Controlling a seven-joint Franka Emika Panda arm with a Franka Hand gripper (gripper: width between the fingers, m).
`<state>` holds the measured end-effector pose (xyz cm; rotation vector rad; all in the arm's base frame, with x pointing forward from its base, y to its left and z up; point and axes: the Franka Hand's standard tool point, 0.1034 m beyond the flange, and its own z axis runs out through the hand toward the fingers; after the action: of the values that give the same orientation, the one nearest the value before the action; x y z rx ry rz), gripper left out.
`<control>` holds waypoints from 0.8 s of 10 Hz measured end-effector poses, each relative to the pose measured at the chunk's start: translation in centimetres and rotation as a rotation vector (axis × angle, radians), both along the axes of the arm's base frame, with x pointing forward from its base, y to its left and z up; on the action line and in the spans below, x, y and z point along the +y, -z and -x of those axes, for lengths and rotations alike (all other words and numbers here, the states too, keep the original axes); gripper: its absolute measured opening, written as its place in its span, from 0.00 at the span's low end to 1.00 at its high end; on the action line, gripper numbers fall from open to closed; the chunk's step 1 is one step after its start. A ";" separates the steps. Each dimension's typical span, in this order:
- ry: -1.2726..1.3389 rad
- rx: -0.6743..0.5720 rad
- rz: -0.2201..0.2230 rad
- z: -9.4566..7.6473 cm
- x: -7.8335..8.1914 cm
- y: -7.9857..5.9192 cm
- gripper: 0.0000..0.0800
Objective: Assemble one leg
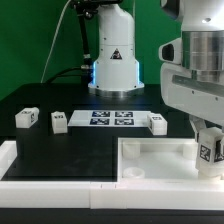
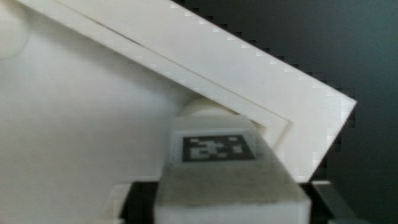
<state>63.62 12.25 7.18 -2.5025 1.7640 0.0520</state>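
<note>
My gripper (image 1: 206,138) is shut on a leg (image 1: 210,153), a small white post with a black-and-white tag facing the camera. It holds the leg upright at the corner of the large white tray-like piece (image 1: 160,158) on the exterior view's right. In the wrist view the leg (image 2: 217,150) sits between my dark fingers (image 2: 143,200), the gripper (image 2: 231,208) is closed on it, and the tray's raised corner rim (image 2: 267,85) lies just beyond. I cannot tell whether the leg touches the tray. Three more legs (image 1: 26,118), (image 1: 59,122), (image 1: 157,122) lie on the black table.
The marker board (image 1: 112,118) lies flat at the table's middle, in front of the robot base (image 1: 113,65). A low white border (image 1: 40,170) runs along the table's front and left edge. A round socket (image 1: 134,178) shows at the tray's near corner.
</note>
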 end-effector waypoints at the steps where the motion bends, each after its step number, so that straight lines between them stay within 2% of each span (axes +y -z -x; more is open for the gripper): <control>1: 0.035 0.002 -0.001 0.0 0.0 0.0 0.46; 2: -0.019 -0.003 0.001 0.0 0.0 0.0 0.46; 4: -0.186 0.011 -0.001 0.3 0.6 -0.3 0.77; 6: -0.544 -0.027 0.004 0.1 0.0 -0.3 0.80; 8: -0.795 -0.044 0.016 0.1 0.2 -0.3 0.81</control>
<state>63.48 12.42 7.48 -2.9982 0.6563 0.0284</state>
